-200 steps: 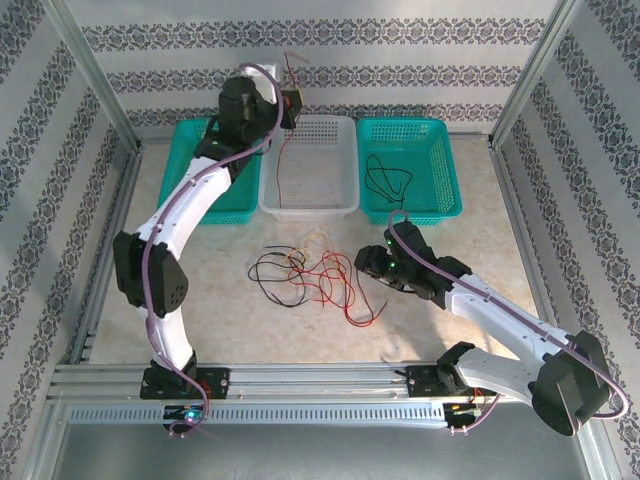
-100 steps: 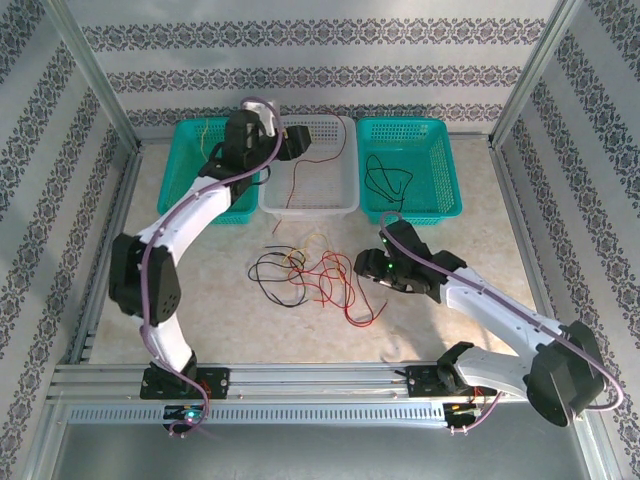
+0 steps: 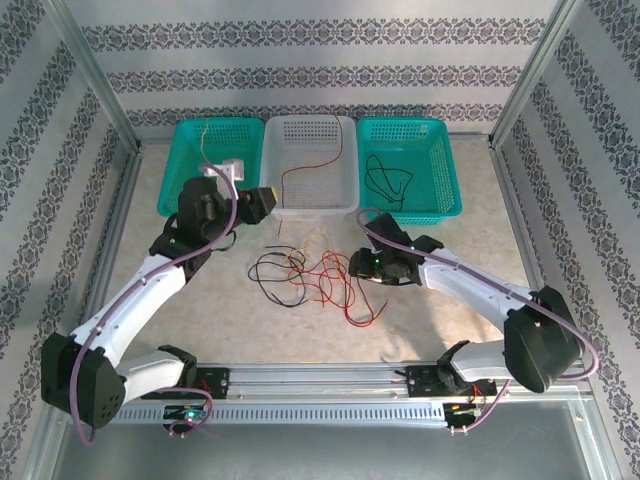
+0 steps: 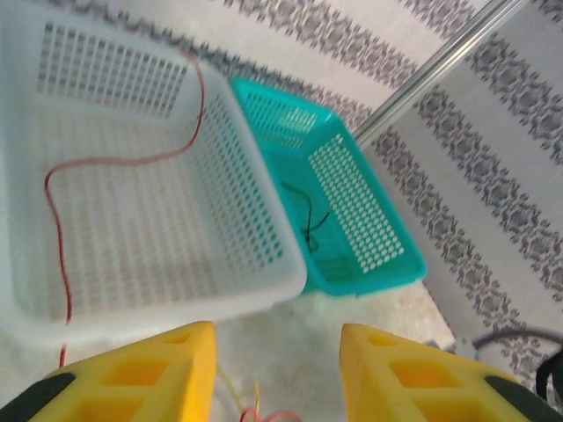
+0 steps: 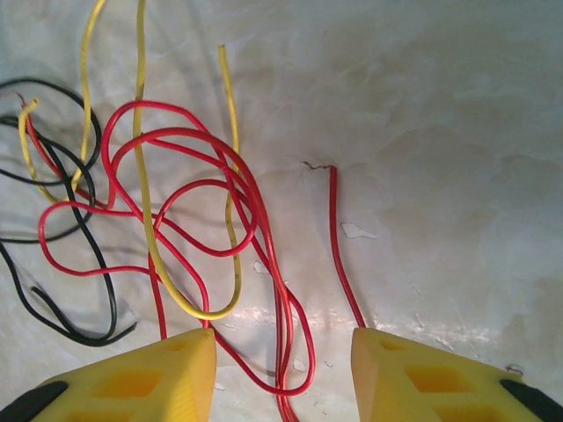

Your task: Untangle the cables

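Thin, curly red, yellow and black cables (image 3: 312, 275) lie tangled on the marbled table (image 3: 300, 335). The right gripper (image 5: 281, 352) hangs over them, yellow fingers spread, empty. The left gripper (image 4: 274, 352), likewise spread and empty, faces a perforated white basket (image 4: 246, 264) (red strand (image 4: 53, 193) inside).

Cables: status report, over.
Left end effector open, empty, by white basket. Right end effector open above the cables tangled on the table. Red strand lies in white basket. Nothing blocking.
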`<state>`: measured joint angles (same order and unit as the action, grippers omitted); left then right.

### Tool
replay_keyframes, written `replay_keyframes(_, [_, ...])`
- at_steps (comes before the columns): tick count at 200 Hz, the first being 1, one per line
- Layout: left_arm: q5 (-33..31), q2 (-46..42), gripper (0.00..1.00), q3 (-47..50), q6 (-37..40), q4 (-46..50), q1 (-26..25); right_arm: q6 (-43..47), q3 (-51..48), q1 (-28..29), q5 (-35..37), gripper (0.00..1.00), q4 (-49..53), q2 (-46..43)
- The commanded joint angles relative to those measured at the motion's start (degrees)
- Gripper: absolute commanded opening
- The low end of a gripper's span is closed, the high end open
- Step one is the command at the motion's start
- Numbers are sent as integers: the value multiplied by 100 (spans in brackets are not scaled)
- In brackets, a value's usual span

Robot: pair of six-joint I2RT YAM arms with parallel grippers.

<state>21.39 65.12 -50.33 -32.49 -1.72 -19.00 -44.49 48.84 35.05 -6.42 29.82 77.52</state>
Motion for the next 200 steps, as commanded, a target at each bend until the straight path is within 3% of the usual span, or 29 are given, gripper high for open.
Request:
replay_keyframes(1, [342,-417,39,302,-319,319,46,353,338,82,-64,45,-46,318])
replay_keyframes(48, [467,-930,39,693,-566,543,54,693,878,109,119,45,-66,1352])
replay_keyframes(64, [457,-976,39,658,-566,583,49,770,1008,164,202,41,-56,1621])
replay_keyframes(91, [572,-951,44,509,-487,534,46,788,1017,217,369,25,-51,1691])
replay_keyframes(129, [912,-790,51,415,-546,106,48,1128,1052,342,774,4,164,1233])
replay_keyframes(163, [1266,-535,56,381,-630,-439,-30,1457,962,539,971,1,217,341])
replay_keyframes(200, [1417,-75,59,143,-595,-1123,-525,1765,1135,978,1359,0,298,-595])
